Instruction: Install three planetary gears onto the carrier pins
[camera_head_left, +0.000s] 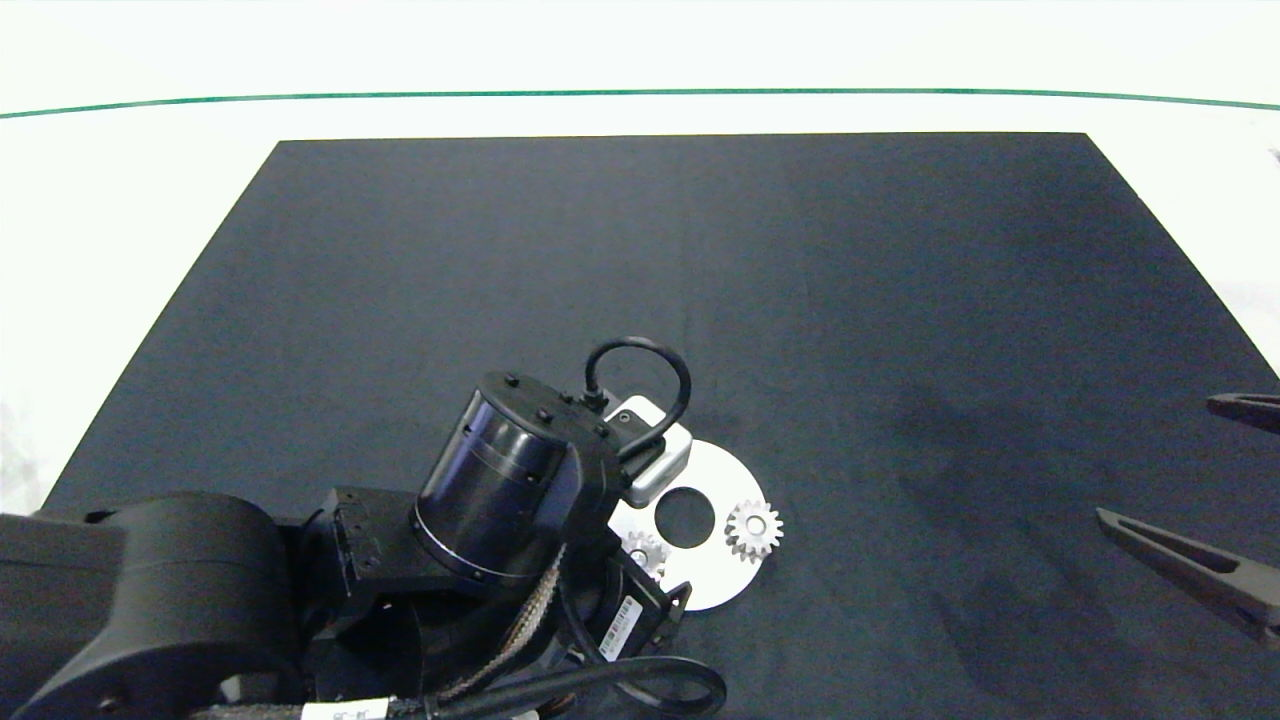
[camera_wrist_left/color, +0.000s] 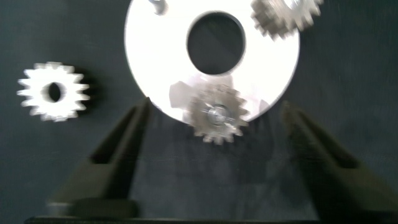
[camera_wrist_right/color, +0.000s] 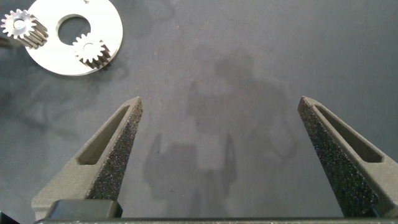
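The white carrier disc (camera_head_left: 712, 582) lies on the black mat near its front. Two planetary gears sit on carrier pins: one (camera_head_left: 753, 529) on the disc's right side, the other (camera_head_left: 645, 551) half hidden under my left wrist. In the left wrist view these two gears (camera_wrist_left/color: 217, 113) (camera_wrist_left/color: 286, 15) are on the disc (camera_wrist_left/color: 155, 62), a third gear (camera_wrist_left/color: 54, 91) lies loose on the mat beside it, and a bare pin (camera_wrist_left/color: 158, 5) shows at the disc's edge. My left gripper (camera_wrist_left/color: 217, 165) hangs open over the disc, holding nothing. My right gripper (camera_wrist_right/color: 219, 106) is open and empty, far to the right.
The black mat (camera_head_left: 850, 300) covers most of the white table, and a green line runs along the far side. My left arm (camera_head_left: 500, 490) hides the mat just left of the disc. The right gripper's fingers (camera_head_left: 1190, 560) reach in at the right edge.
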